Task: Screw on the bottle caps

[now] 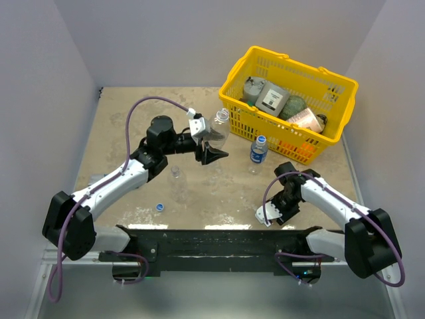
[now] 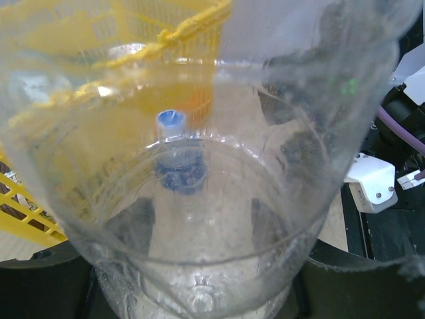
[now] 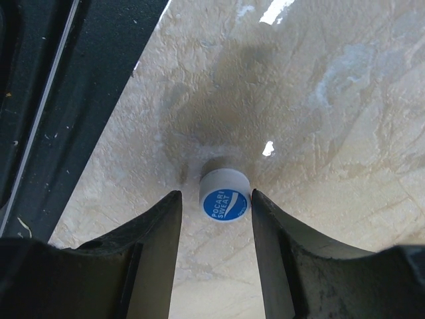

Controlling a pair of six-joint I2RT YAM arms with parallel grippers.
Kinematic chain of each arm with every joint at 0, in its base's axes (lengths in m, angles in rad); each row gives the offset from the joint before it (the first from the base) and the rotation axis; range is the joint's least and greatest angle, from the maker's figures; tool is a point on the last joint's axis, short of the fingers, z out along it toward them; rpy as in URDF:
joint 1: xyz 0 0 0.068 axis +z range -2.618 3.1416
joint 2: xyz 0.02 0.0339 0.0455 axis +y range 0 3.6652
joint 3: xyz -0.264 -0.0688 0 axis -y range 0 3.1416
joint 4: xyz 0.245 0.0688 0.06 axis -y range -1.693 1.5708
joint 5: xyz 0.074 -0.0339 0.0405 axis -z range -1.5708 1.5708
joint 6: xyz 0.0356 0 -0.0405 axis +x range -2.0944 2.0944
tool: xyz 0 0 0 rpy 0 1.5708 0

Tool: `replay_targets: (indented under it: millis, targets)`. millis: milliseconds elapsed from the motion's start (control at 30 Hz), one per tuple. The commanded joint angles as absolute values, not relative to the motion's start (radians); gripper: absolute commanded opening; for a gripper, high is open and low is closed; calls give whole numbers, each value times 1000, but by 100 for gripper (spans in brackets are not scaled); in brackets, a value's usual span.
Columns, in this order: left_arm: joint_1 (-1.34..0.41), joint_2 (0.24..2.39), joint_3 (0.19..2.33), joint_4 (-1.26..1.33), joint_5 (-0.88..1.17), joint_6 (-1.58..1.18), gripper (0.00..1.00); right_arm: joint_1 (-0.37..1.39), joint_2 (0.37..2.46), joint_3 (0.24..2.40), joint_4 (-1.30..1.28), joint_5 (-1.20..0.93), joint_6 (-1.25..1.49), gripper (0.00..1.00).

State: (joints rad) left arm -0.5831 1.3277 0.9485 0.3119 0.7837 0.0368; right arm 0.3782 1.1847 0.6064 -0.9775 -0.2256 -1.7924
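I find the right end effector [image 3: 214, 203] released, its jaws straddling a bottle cap [image 3: 224, 197] that sits on the bench [image 1: 219, 193] near the front edge. One jaw stands almost against the cap, the other apart. The risk here is off-centre closure, which could shove or tip the cap, and a shallow rim grip may let it spring out. The left end effector [image 1: 210, 147] is clenched on an unlabelled bottle [image 1: 220, 126], raised and tilted close to the yellow basket [image 1: 247, 56]. The bottle's thin wall may flex or turn under torque, cross-threading the cap. A second cap [image 1: 160, 207] lies loose on the bench, and the labelled bottle [image 1: 258, 151] stands capped.
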Motion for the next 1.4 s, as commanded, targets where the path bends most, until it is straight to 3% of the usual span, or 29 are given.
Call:
replay_targets:
  millis: [0, 500, 667, 800, 1067, 1367]
  targets:
    - [-581, 1327, 999, 330, 779, 31, 0, 373, 1173, 583, -950, -224, -1815, 49]
    - [-580, 1330, 989, 339, 775, 26, 0, 373, 1144, 546, -917, -198, -1792, 47]
    - [-578, 1330, 986, 344, 775, 25, 0, 374, 1143, 548, -904, -195, -1770, 38]
    - [-581, 1335, 980, 338, 788, 50, 0, 373, 1112, 587, -931, -218, -1743, 21]
    - [-652, 1359, 1040, 183, 841, 311, 0, 376, 911, 1012, -1233, -521, -1616, 6]
    - [-816, 1348, 934, 313, 717, 348, 0, 374, 949, 1465, -1203, -672, -1209, 5]
